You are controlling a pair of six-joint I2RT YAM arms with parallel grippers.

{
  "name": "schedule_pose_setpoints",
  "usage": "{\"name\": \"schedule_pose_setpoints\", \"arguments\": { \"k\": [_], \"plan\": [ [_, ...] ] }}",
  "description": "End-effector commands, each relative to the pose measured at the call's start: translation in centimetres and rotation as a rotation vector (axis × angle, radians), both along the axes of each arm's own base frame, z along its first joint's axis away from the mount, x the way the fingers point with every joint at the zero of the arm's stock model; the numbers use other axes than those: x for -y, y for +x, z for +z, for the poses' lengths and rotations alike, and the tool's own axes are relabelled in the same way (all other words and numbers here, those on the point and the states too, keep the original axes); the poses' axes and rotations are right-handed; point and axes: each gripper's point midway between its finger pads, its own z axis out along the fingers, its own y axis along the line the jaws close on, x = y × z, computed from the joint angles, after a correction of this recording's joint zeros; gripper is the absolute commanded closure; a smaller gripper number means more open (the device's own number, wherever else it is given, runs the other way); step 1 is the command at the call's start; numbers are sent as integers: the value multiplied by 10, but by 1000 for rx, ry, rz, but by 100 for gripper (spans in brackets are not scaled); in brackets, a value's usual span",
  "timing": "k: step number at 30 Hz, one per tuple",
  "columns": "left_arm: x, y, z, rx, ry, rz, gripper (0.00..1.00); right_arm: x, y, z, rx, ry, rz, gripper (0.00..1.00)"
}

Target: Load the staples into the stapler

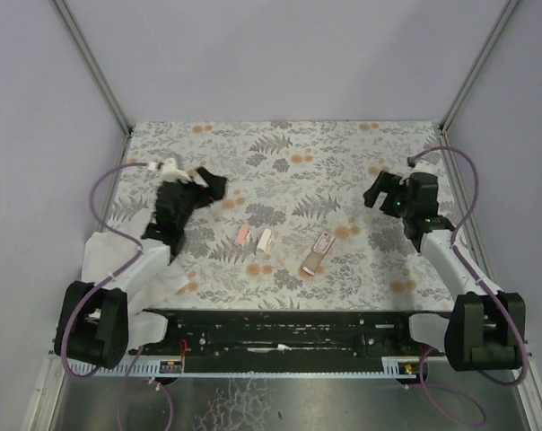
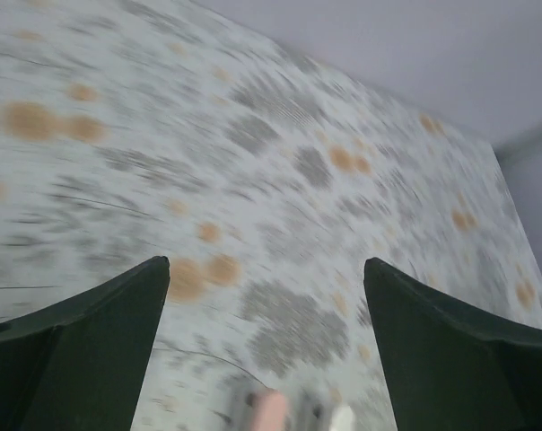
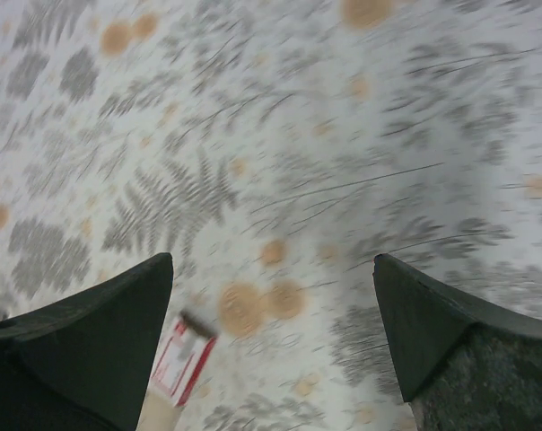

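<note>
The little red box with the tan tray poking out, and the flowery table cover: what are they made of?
The small flat red box looks like thin cardboard: matte, with a pale printed label. The tan tray sliding out of it looks like plain bare card. The flowery table cover is probably printed vinyl or paper. It lies smooth and flat, with fine printed stems, but which one is unclear.

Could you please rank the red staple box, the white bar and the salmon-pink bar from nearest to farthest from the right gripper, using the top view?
From the right gripper:
1. The red staple box, to its left, nearer the bases.
2. The white bar, mid-table.
3. The salmon-pink bar, just beyond it, leftmost.
</note>
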Motion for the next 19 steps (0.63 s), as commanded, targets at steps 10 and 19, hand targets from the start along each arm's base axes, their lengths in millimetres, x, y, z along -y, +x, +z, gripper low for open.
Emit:
{"name": "schedule_pose_setpoints", "arguments": {
  "k": [10,19],
  "plan": [
    [-219,-36,-52,-73,160,665,8,133,-24,-8,312,-349,-441,1],
    [-206,-31,-77,-61,228,552,11,125,-9,-18,378,-329,-396,1]
  ]
}}
